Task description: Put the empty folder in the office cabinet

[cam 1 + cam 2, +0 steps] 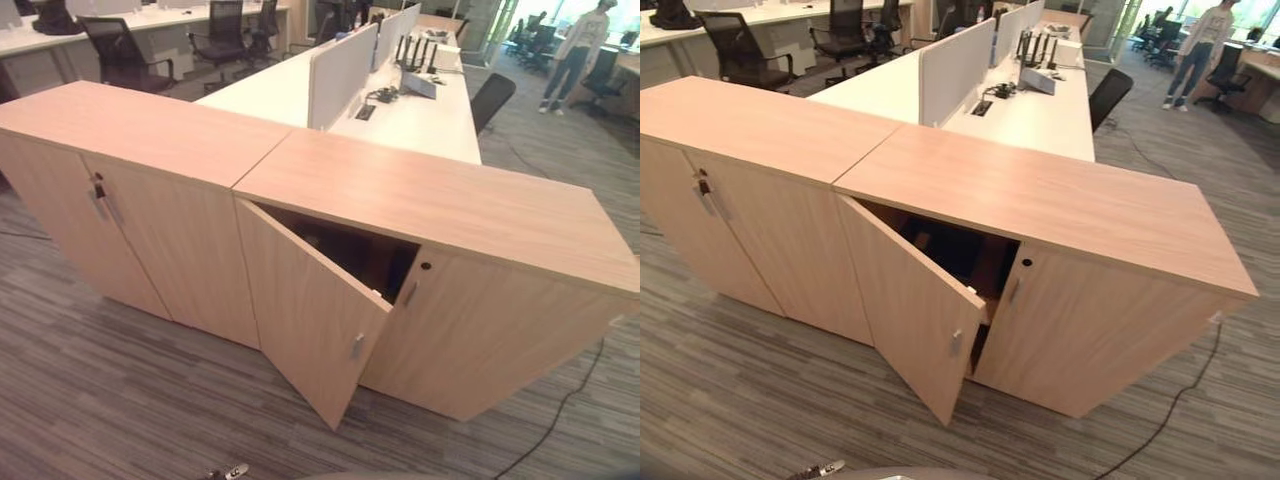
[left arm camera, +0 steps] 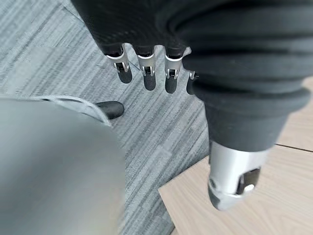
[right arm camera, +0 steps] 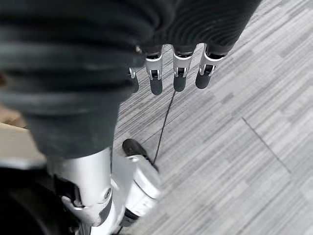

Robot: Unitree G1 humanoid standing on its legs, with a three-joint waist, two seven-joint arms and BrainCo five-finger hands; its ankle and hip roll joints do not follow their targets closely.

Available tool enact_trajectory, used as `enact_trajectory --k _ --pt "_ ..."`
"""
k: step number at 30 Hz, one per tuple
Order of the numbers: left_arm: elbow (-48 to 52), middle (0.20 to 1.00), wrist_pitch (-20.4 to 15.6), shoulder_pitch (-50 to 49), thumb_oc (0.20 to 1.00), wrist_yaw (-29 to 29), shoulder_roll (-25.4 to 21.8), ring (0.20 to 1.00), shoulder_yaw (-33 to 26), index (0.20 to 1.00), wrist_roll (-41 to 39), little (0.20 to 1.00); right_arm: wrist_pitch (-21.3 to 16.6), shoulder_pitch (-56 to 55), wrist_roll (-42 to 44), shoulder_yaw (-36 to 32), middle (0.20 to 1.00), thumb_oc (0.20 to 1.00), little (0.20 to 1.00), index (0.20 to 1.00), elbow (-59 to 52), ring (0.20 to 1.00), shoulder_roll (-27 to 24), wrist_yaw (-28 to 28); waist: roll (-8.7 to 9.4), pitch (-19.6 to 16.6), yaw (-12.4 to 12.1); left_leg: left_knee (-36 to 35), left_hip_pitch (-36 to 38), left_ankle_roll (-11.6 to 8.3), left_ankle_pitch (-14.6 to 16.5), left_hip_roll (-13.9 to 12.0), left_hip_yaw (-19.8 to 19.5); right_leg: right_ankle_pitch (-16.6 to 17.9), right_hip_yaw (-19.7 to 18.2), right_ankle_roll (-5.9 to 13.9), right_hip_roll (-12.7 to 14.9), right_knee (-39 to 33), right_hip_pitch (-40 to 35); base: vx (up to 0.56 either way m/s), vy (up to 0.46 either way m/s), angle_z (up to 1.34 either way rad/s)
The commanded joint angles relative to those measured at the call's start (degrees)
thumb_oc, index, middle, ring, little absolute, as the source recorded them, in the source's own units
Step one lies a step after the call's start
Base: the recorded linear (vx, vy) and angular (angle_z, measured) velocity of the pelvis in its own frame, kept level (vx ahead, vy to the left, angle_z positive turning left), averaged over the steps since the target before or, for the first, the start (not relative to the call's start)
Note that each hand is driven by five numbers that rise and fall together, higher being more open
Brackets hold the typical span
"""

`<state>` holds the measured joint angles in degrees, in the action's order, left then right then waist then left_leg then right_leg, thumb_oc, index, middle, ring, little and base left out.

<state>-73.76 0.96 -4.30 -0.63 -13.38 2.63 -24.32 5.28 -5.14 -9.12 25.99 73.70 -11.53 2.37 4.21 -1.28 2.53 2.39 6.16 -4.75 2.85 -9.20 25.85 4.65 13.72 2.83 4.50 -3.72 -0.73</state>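
Note:
The right-hand wooden office cabinet (image 1: 450, 205) stands in front of me with its left door (image 1: 300, 310) swung partly open, a silver handle (image 1: 357, 346) near the door's free edge. The inside (image 1: 940, 250) is dark, and I cannot tell what lies in it. I see no folder in either hand. My left hand (image 2: 146, 68) hangs over the grey carpet beside a pale wooden panel (image 2: 244, 215), fingers straight and holding nothing. Over the carpet hangs my right hand (image 3: 178, 73), fingers straight and empty too.
A second cabinet (image 1: 130, 130) with shut doors joins on the left. Behind both run white desks with divider screens (image 1: 340, 70) and black office chairs (image 1: 120, 50). A person (image 1: 575, 50) stands far back at the right. Grey striped carpet (image 1: 100, 400) lies before the cabinets.

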Motion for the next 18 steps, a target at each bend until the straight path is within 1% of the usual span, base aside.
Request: enact_trajectory --k 1,2,3,5,6,7,8,9,11,16,17,18 --pt "-2.3 1.000 -0.8 3.8 1.000 1.7 4.4 1.000 0.3 1.000 -0.4 1.000 -2.1 3.3 3.1 4.1 1.000 1.000 1.000 1.000 -0.2 1.000 6.3 0.0 -1.37 5.8 -0.3 13.8 -6.5 -0.35 -1.1 -5.5 -12.1 -7.0 -0.3 -0.35 -3.5 0.3 -3.0 -0.07 -0.124 -0.13" --pt "-1.6 1.000 -1.2 3.9 1.000 2.5 4.6 1.000 0.7 1.000 -1.5 1.000 -2.1 3.4 3.4 4.3 1.000 1.000 1.000 1.000 -0.8 1.000 6.1 0.5 -1.51 6.6 -0.6 17.2 -8.5 -0.31 -2.7 -5.5 -13.9 -7.0 -0.5 -0.74 -3.8 0.5 -3.0 -0.11 -0.137 -0.24" --pt "-0.8 1.000 -1.6 4.1 1.000 3.3 4.9 1.000 0.9 1.000 -2.6 1.000 -2.1 3.5 3.6 4.6 1.000 1.000 1.000 1.000 -1.3 1.000 5.8 0.8 -1.48 7.4 -1.1 19.6 -11.0 0.39 -3.1 -3.9 -16.6 -7.0 -0.9 -0.96 -3.8 0.9 -2.6 -0.12 -0.037 -0.50" --pt "0.4 1.000 -2.5 3.9 1.000 4.8 5.5 1.000 1.4 1.000 -4.3 1.000 -2.3 3.4 4.0 4.4 1.000 1.000 1.000 1.000 -2.2 1.000 5.3 1.8 -1.32 7.8 -1.7 18.5 -14.2 2.20 0.0 2.3 -22.2 -6.9 -2.4 -0.65 -3.3 1.1 -1.9 -0.07 0.023 -0.61" --pt "0.9 1.000 -3.1 3.8 1.000 5.8 5.8 1.000 1.9 1.000 -4.1 1.000 -2.3 3.3 3.9 4.2 1.000 1.000 1.000 1.000 -2.3 1.000 5.0 2.1 -1.44 8.1 -2.0 16.9 -14.3 2.62 2.2 4.5 -24.0 -6.8 -3.2 -0.29 -3.2 1.0 -2.0 -0.02 0.059 -0.46" --pt "0.8 1.000 -3.3 3.9 1.000 6.7 6.1 1.000 2.5 1.000 -3.1 1.000 -2.4 3.3 3.7 3.8 1.000 1.000 1.000 1.000 -2.2 1.000 4.7 2.6 -1.56 8.0 -2.0 14.7 -14.4 2.84 2.4 6.4 -25.6 -6.6 -3.6 -0.01 -3.0 1.1 -1.7 -0.01 0.075 -0.42" --pt "0.1 1.000 -3.6 4.3 1.000 6.9 6.3 1.000 3.6 1.000 -1.7 1.000 -2.5 3.4 3.5 3.4 1.000 1.000 1.000 1.000 -2.1 1.000 4.1 3.3 -1.89 8.2 -1.8 13.8 -15.1 3.08 2.2 7.6 -26.0 -6.5 -3.8 0.24 -3.2 1.0 -1.5 -0.03 0.093 -0.46" --pt "-0.2 1.000 -3.5 4.1 1.000 7.5 6.6 1.000 4.3 1.000 -0.8 1.000 -2.8 3.4 3.6 3.3 1.000 1.000 1.000 1.000 -2.3 1.000 3.8 3.8 -2.21 8.5 -1.7 13.0 -14.7 2.74 2.2 7.8 -26.2 -6.5 -4.5 0.36 -3.3 1.2 -1.5 0.00 0.093 -0.51" --pt "-0.8 1.000 -3.4 3.6 1.000 7.4 6.7 1.000 5.9 1.000 2.6 1.000 -2.9 2.5 3.3 2.5 1.000 1.000 1.000 1.000 -1.8 1.000 3.4 4.5 -3.27 7.7 -1.1 8.6 -12.3 2.88 1.8 8.3 -26.2 -6.3 -5.4 0.88 -3.7 1.0 -1.4 0.04 0.120 -0.52" --pt "-2.2 1.000 -3.3 3.5 1.000 6.8 6.1 1.000 6.8 1.000 6.6 1.000 -2.5 1.6 2.6 0.4 1.000 1.000 1.000 1.000 -0.4 1.000 2.5 4.5 -5.29 5.2 0.2 -2.2 -7.2 3.35 -1.0 8.8 -24.9 -6.0 -5.5 1.48 -2.8 0.4 -1.0 0.05 0.139 -0.24" --pt "-2.4 1.000 -3.3 3.8 1.000 5.9 6.0 1.000 7.1 1.000 8.1 1.000 -1.2 3.7 2.5 -1.4 1.000 1.000 1.000 1.000 1.8 1.000 0.0 3.9 -5.44 4.7 0.2 -3.9 -6.4 3.36 -1.6 8.9 -24.9 -6.0 -5.4 1.51 -2.8 0.1 -1.0 0.06 0.101 -0.13" --pt "-2.4 1.000 -2.9 4.5 1.000 6.4 5.2 1.000 8.6 1.000 13.0 1.000 -2.2 4.6 3.1 -2.3 1.000 1.000 1.000 1.000 3.3 1.000 -0.2 4.2 -5.75 3.7 0.0 -7.2 -4.6 3.40 -2.5 9.2 -25.1 -6.1 -5.1 1.66 -2.8 -0.6 -1.4 0.05 0.063 -0.06"
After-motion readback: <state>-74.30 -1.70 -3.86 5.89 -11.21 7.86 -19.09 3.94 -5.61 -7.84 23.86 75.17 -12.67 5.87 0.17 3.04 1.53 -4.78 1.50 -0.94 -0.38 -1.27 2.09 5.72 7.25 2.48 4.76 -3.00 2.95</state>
